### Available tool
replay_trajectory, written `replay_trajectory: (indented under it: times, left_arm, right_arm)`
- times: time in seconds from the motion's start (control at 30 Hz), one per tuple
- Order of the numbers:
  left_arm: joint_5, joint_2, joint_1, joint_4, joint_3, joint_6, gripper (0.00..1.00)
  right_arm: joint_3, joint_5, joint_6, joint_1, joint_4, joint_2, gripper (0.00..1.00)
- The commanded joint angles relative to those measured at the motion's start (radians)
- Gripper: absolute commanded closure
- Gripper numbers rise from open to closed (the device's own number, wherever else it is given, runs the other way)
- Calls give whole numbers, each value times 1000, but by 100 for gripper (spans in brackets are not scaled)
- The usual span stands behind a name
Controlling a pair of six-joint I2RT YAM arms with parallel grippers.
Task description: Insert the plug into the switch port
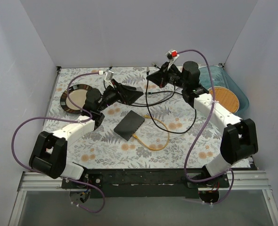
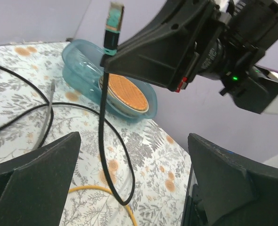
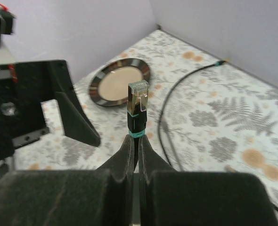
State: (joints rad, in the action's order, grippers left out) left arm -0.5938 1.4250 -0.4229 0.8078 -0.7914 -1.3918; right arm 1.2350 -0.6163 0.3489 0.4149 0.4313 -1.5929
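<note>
Two grippers are up over the far half of the table [image 1: 106, 146]. Your right gripper [image 3: 135, 141] is pinched tight on the black cable [image 2: 102, 122] just under the plug [image 3: 138, 101], which has a clear tip, black boot and teal band and points upward. Your left gripper [image 2: 134, 155] is spread wide, holding nothing. The switch [image 1: 129, 125], a flat matte-black box, lies askew mid-table, well apart from the plug.

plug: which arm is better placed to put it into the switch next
Right. The right pincer is shut on the plug at its base; the left pincer is open and empty. The switch lies flat, uncovered.
</note>
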Motion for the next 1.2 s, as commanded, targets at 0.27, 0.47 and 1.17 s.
replay_trajectory:
  times: [0.27, 0.47, 1.17]
  left_arm:
    - [81, -31, 18, -176, -48, 43, 2]
    - [78, 8, 13, -217, -83, 31, 2]
    - [58, 160, -82, -308, -216, 51, 59]
  right_arm:
    - [-41, 464, -464, 47, -486, 214, 99]
    - [-121, 610, -499, 197, -516, 218, 99]
    - [-132, 664, -410, 331, -460, 180, 99]
